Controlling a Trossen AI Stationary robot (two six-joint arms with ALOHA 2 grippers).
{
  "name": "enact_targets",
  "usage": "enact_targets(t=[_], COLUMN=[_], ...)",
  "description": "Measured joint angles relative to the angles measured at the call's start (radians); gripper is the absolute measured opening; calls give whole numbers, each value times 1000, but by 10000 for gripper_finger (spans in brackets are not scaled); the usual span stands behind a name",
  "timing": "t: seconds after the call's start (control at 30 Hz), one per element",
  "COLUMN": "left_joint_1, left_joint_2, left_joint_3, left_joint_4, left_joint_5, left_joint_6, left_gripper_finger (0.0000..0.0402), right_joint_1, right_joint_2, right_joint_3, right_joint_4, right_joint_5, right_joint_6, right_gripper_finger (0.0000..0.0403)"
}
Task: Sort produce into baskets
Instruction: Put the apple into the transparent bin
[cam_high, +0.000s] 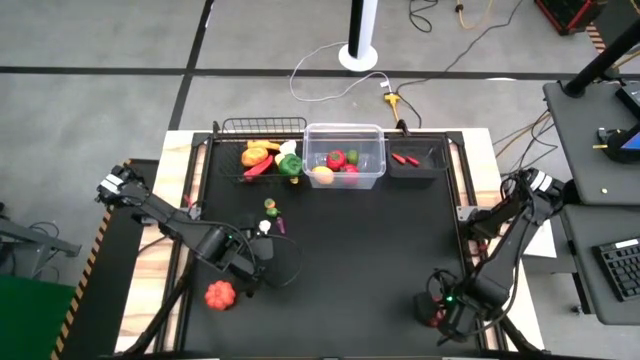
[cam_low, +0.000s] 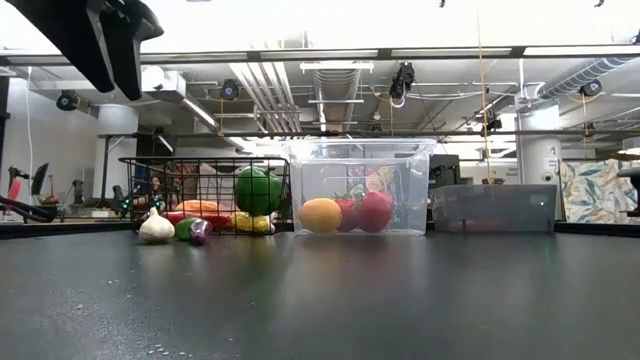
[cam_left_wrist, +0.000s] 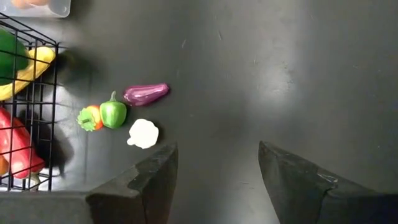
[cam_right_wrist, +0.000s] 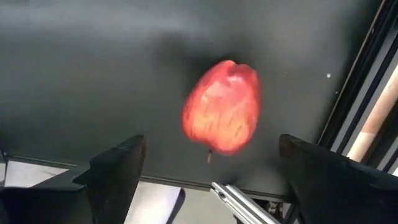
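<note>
Looking down from the high view: black wire basket (cam_high: 262, 150), clear plastic bin (cam_high: 345, 155) and low dark tray (cam_high: 418, 160) lined along the table's (cam_high: 360, 250) far edge, produce in each. Left gripper (cam_high: 262, 252) near the white garlic (cam_high: 264, 227); orange pumpkin (cam_high: 220, 294) just beside that arm. Right gripper (cam_high: 437, 310) at the near right corner.

Low view: garlic (cam_low: 156, 227) resting in front of the basket (cam_low: 205, 195).

Left wrist: fingers (cam_left_wrist: 140, 183) spread wide, empty; garlic (cam_left_wrist: 143, 133), green pepper (cam_left_wrist: 113, 114) and purple eggplant (cam_left_wrist: 145, 94) loose beside the basket.

Right wrist: fingers (cam_right_wrist: 115, 174) released, wide apart, a red fruit (cam_right_wrist: 222, 106) between them on the table.
</note>
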Motion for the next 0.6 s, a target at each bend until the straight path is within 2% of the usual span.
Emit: enact_targets(t=[0.6], left_joint_1=[-13], left_joint_2=[0], left_joint_3=[0], left_joint_4=[-1], left_joint_5=[-2], left_joint_6=[-20], left_gripper_finger=[205], right_joint_1=[0], right_joint_2=[0], right_joint_3=[-87], right_joint_4=[121], right_joint_5=[-28], right_joint_6=[33], right_gripper_finger=[359])
